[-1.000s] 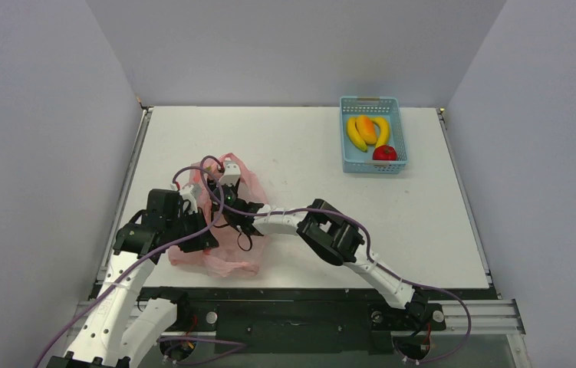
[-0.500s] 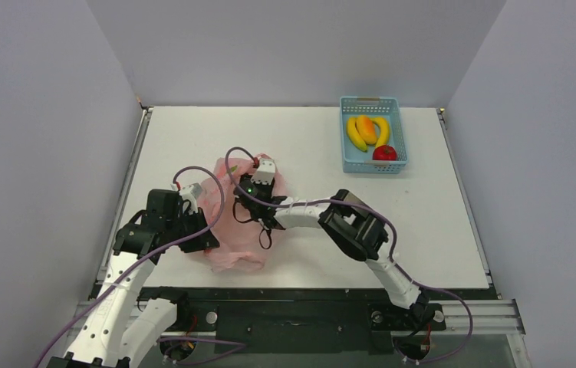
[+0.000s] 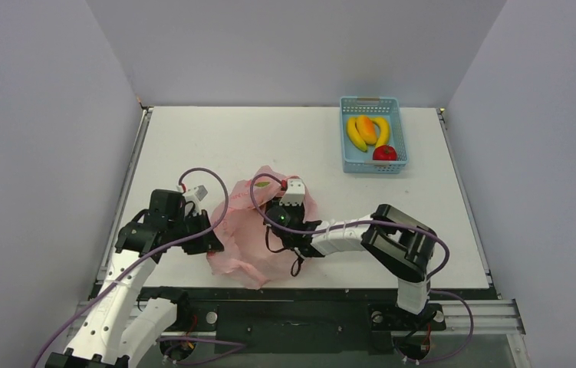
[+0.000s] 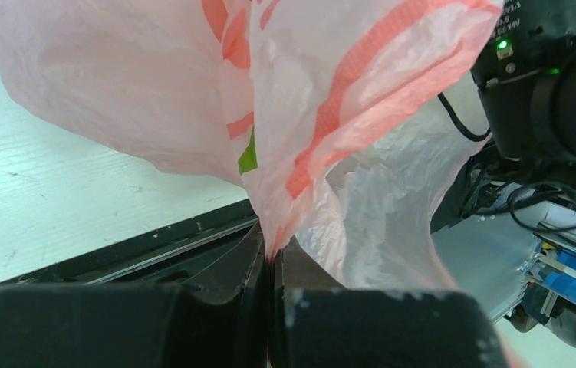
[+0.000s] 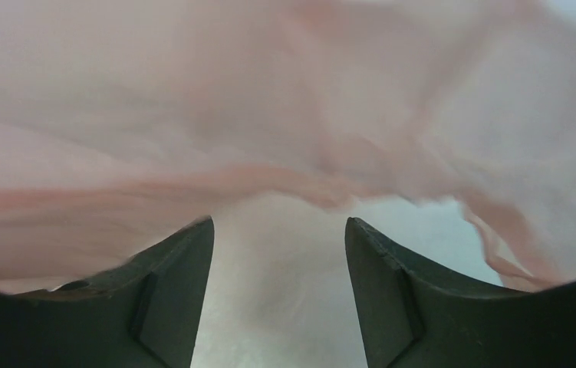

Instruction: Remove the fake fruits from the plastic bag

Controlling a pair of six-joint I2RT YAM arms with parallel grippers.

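1. Pink crinkly translucent plastic bag (image 3: 248, 244) lies crumpled on the white table top (image 3: 284, 138), toward the near edge, left of centre, between my two arms.
2. My left pincer (image 4: 271, 259): jaws together, clamped on a bunched fold of the bag. The film fans up and away from the tips and carries orange-red stripes and a small green mark.
3. Top view: left pincer sits at the bag's left edge, touching it.
4. My right pincer (image 5: 278, 230): jaws apart. Blurred pink film stretches across just beyond and above the tips; cannot tell if it touches them.
5. Top view: right wrist is over the bag's right half.
6. Yellow plastic bananas (image 3: 356, 133), orange-yellow mango-like fruit (image 3: 366, 127) and red plastic apple (image 3: 384, 152) lie in the rigid light-blue slotted basket (image 3: 370, 102) at the far right of the table, well apart from the bag and both pincers.
7. Bag contents: cannot tell, the film is too crumpled.
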